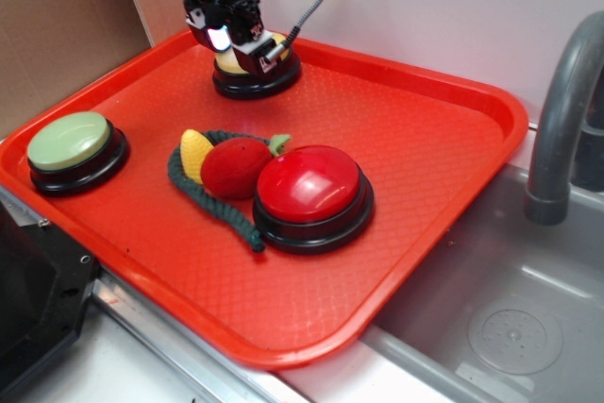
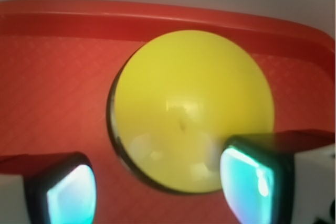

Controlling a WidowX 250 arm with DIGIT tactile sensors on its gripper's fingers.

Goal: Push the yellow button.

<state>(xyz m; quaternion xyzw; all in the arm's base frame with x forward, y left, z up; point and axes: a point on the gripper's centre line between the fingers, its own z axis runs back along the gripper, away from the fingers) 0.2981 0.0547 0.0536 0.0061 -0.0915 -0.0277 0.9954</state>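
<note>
Gripper sits low over the yellow button at the tray's 12 o'clock edge, fingers spread; red button near center

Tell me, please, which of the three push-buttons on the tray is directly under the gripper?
The yellow button at the tray's back edge; the gripper sits right over it. The pale green button and the red button lie well away, nearer the front.
</note>
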